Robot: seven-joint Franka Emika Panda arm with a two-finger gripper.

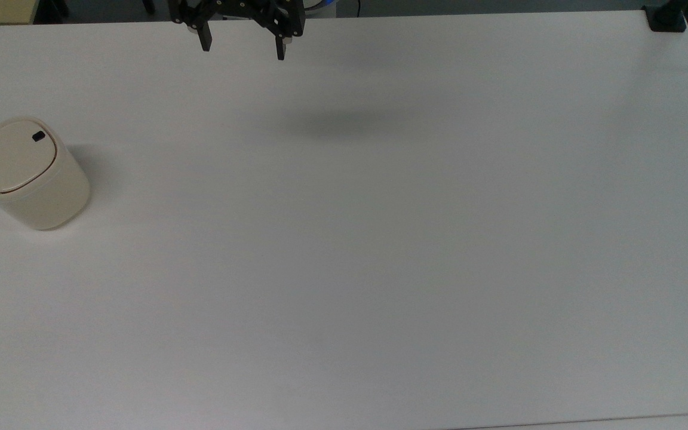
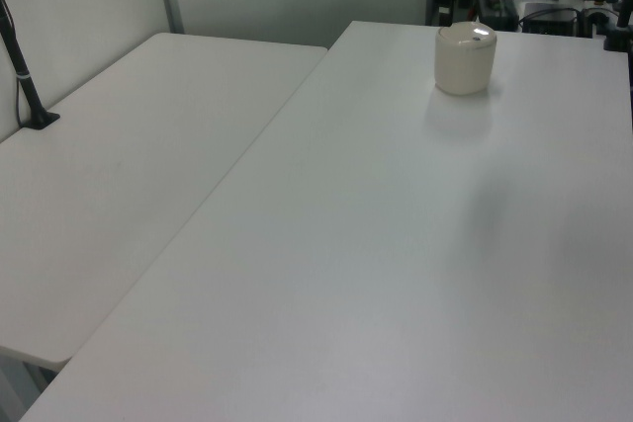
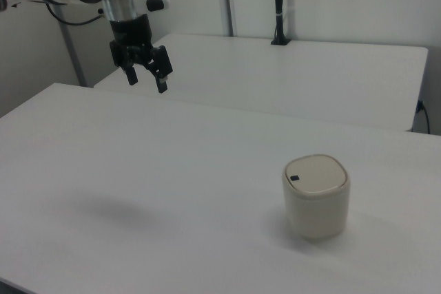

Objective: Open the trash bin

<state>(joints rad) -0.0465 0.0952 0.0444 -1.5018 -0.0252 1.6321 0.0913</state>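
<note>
Trash bin (image 1: 27, 176) stands upright on the white desk (image 1: 380, 239), lid shut, well apart from the gripper (image 1: 242, 51) hanging above with fingers (image 1: 204, 40) spread wide, holding nothing.

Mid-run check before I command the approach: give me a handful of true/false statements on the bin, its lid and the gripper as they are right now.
1. The trash bin stands upright on the table. True.
2. Its lid is flipped open. False: the lid lies flat and shut on the bin.
3. The gripper is open and holds nothing. True.
4. The gripper is pressing the black button. False: it hangs in the air, well apart from the bin, which sits at the top view's left.
5. A second bin stands beside the first. False: just one bin is on the table.
</note>
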